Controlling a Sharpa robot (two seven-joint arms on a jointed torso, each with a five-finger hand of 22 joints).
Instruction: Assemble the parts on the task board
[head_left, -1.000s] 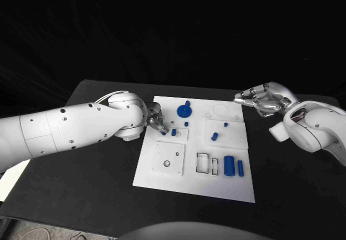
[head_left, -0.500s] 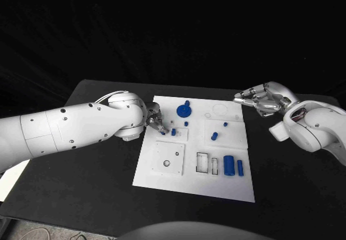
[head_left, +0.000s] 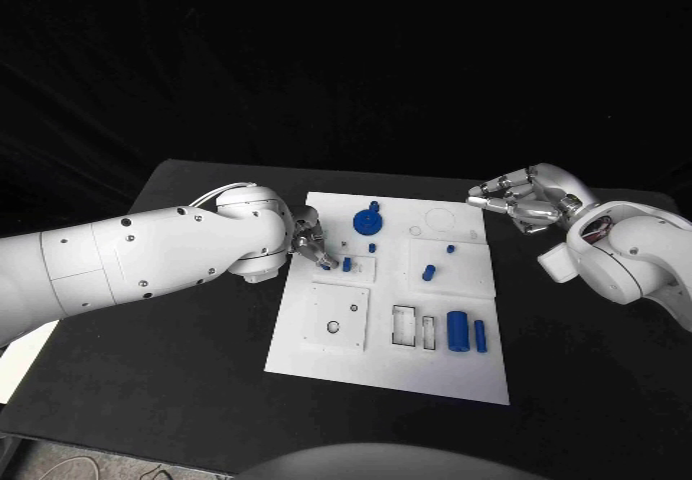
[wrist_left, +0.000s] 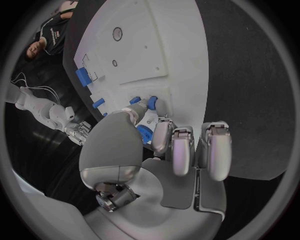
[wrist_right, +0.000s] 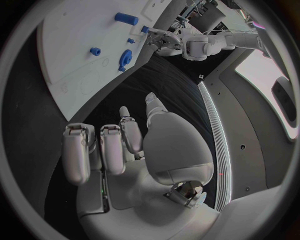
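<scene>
Head view — silver left hand (head_left: 309, 247) pinching small blue peg (head_left: 329, 265) over flat white task board (head_left: 389, 345), right hand (head_left: 522, 204) curled, empty.

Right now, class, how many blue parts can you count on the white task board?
9 on the task board: gear, peg below it, small part touching the gear, peg in the left hand, peg by the left hand, peg, short cylinder, large cylinder, thin cylinder. The left hand may hide more.

A white rectangular task board (head_left: 335, 360) lies flat on the black surface (head_left: 159, 360). Blue parts sit on it: a round gear (head_left: 369, 220) near its far edge, small pegs (head_left: 428, 271) mid-board, and two cylinders lying beside empty slots near its right edge.
</scene>
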